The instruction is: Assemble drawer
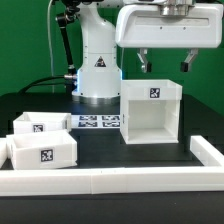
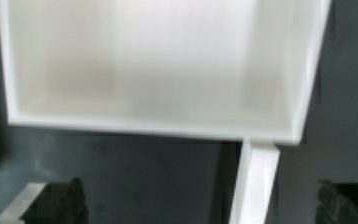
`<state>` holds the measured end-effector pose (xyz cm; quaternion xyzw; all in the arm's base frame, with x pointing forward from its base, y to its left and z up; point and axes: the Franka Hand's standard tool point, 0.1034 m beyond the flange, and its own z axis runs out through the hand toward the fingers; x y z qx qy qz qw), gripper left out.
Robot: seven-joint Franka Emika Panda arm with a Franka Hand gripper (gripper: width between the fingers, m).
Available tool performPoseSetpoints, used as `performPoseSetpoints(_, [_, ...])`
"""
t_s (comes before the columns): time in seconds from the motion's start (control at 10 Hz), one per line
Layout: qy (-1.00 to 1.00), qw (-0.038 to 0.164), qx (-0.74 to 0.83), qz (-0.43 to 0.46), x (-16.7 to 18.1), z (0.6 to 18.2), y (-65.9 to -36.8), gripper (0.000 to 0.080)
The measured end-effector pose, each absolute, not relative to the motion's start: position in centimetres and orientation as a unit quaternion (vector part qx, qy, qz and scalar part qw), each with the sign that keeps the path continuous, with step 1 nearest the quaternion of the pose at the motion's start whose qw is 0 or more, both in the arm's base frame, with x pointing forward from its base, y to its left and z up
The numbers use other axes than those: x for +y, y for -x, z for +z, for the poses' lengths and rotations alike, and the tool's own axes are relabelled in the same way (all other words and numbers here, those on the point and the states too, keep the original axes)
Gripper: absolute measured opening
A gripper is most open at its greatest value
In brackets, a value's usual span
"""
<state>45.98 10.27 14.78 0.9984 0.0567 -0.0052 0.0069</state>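
Observation:
The white boxy housing (image 1: 151,111) stands on the black table at the exterior view's right, open side up, with a square tag on its front. Two shallow white trays with tags lie at the exterior view's left, one in front (image 1: 42,151) and one behind (image 1: 38,123). My gripper (image 1: 165,63) hangs open and empty above the housing, fingers spread wide. In the wrist view the housing's open inside (image 2: 158,65) fills most of the picture, and the dark fingertips (image 2: 51,200) show at the lower corners with nothing between them.
A long low white rail (image 1: 110,180) runs along the table's front and turns up the exterior view's right side; it also shows in the wrist view (image 2: 258,180). The marker board (image 1: 98,122) lies by the robot base (image 1: 98,70).

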Motion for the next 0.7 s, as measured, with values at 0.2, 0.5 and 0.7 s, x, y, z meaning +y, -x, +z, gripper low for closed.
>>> performPoseSetpoints(0.2, [-0.999,0.007,0.042,-0.001,11.2,13.6,-43.5,0.0650])
performPoseSetpoints(0.5, [-1.000,-0.001,0.020,0.000,13.6,11.1,-41.7,0.0650])
performPoseSetpoints(0.7, [-1.000,-0.004,0.021,-0.005,13.8,10.0,-41.3,0.0650])
